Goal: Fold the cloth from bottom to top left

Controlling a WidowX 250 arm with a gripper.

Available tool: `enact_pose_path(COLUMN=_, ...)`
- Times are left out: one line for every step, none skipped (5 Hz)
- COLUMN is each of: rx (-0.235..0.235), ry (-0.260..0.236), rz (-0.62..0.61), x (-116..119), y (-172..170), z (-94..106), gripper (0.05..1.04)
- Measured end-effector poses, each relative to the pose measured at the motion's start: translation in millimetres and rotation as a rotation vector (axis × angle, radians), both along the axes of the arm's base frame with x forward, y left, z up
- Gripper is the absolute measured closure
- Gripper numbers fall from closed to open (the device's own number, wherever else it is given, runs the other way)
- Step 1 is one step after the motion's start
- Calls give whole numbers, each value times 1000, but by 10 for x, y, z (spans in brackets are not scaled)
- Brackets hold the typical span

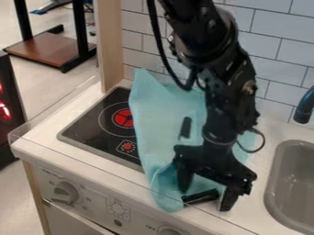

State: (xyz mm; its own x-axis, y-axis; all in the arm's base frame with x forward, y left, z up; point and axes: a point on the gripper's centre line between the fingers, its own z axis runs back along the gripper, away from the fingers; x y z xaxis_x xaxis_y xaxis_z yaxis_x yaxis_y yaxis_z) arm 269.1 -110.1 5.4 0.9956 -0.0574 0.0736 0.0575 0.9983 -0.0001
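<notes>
The fingers (pixel 184 178) of the black two-finger gripper (pixel 205 199) stand apart over the bottom of the thin turquoise cloth (pixel 169 124), which lies across the black glass stovetop (pixel 92 126) and pale counter (pixel 116 182). Best to pinch just the bottom edge, lift gently, then lay it toward the top left.

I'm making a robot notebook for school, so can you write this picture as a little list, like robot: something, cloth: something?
Robot: black arm, coming in from the top
Gripper: fingers apart, at the cloth's lower end
Cloth: light blue, partly over the stove's right side, rumpled near the gripper
Stove: black top with red rings, left of the sink
Sink: grey, at the right
Tap: dark blue, by the sink
Wall: pale tiles
</notes>
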Motion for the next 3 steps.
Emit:
enact_pose_path(rx=-35, ry=17, rz=-28, x=-31, y=-62, z=-7, gripper=144)
enact_pose_path(rx=-44, ry=15, rz=-30, x=-37, y=-67, z=-22, gripper=404)
enact_pose_path(rx=-45, ry=12, rz=-32, x=-32, y=-69, z=-21, gripper=577)
